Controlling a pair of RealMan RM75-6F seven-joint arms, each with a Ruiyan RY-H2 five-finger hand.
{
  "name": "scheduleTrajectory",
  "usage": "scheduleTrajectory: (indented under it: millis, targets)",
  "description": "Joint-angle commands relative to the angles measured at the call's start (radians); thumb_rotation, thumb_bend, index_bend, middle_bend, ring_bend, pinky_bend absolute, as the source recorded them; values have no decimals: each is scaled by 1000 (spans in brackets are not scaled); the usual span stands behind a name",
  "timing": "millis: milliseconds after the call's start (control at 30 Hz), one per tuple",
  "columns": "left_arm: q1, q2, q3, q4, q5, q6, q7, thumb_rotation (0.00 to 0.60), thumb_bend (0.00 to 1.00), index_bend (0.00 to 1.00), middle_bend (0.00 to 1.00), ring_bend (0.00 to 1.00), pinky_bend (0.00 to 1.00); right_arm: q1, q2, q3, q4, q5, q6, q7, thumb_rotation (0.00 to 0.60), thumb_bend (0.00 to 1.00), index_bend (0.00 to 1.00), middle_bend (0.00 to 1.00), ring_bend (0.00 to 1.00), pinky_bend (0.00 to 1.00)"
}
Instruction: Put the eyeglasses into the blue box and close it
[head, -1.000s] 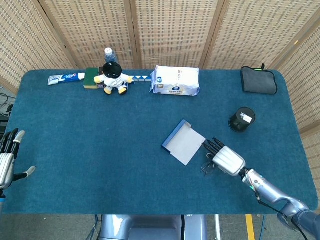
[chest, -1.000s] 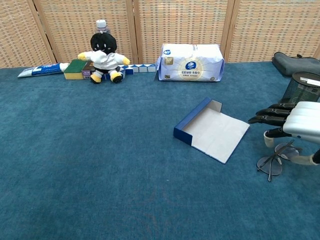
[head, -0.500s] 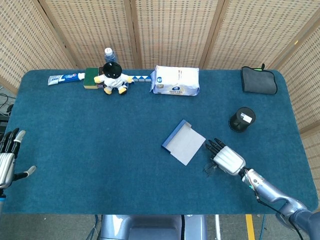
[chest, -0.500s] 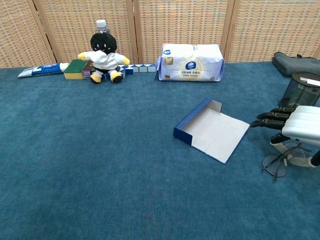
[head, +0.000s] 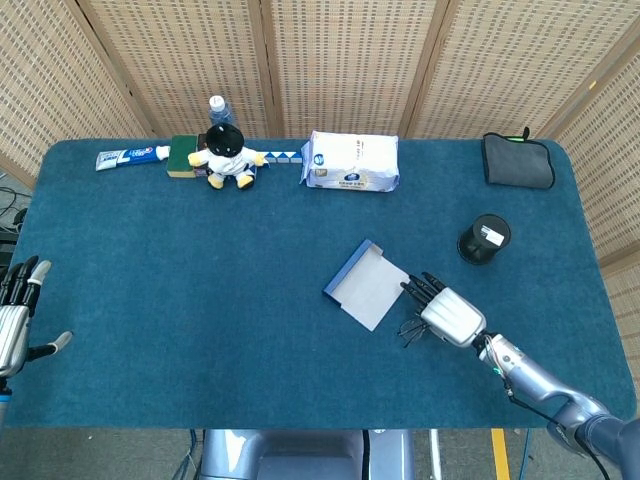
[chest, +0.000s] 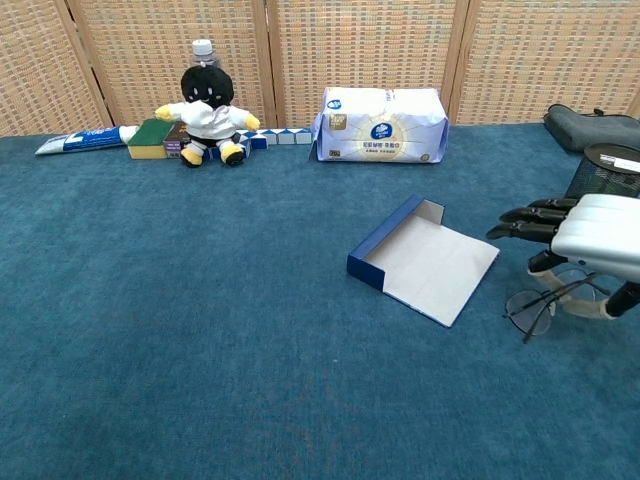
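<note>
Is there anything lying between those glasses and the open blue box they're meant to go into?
Nothing visible does. The eyeglasses are under the right hand, just right of the blue box, whose lid lies open. Only bare blue tablecloth shows between them. The black mesh cup stands further back, off that path.

We see both views evenly and brightly lit from above, with no glare. Shadows are soft and short: a faint one under the right hand (chest: 590, 240) and beside the blue box (chest: 425, 262) toward 7 o'clock. The tabletop (head: 200, 280) stays sharp throughout. In the head view its edges bow slightly toward the corners.
</note>
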Motion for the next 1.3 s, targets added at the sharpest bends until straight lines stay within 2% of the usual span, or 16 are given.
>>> scheduleTrajectory:
  millis: [33,267,600,833,900,1067,1300]
  targets:
    - [-1,0,-1,1,-3,-3,0,600,0,0,0,0,0,19,15,13,-29,5,-10,-32,600,414,594,97,0,120]
    - [-7,-1,-8,3,-21,-15,2,600,0,0,0,0,0,98,21,73,-106,53,-129,-154,600,414,594,98,0,126]
    - [-18,-1,-18,9,-52,-42,1,600,0,0,0,0,0,179,-17,143,-144,135,-275,-289,600,414,593,98,0,135]
    - [-28,1,-26,15,-75,-65,-5,600,0,0,0,0,0,236,-66,185,-126,195,-362,-387,600,414,593,98,0,146]
    - [-31,2,-27,16,-80,-70,-7,600,0,0,0,0,0,258,-96,193,-88,205,-389,-425,600,414,594,98,0,151]
    - [-35,3,-29,18,-89,-80,-11,600,0,0,0,0,0,285,-130,186,-33,195,-390,-482,600,414,594,99,0,151]
    - [-39,5,-33,20,-102,-90,-15,600,0,0,0,0,0,310,-160,197,-13,219,-399,-476,600,414,593,99,0,152]
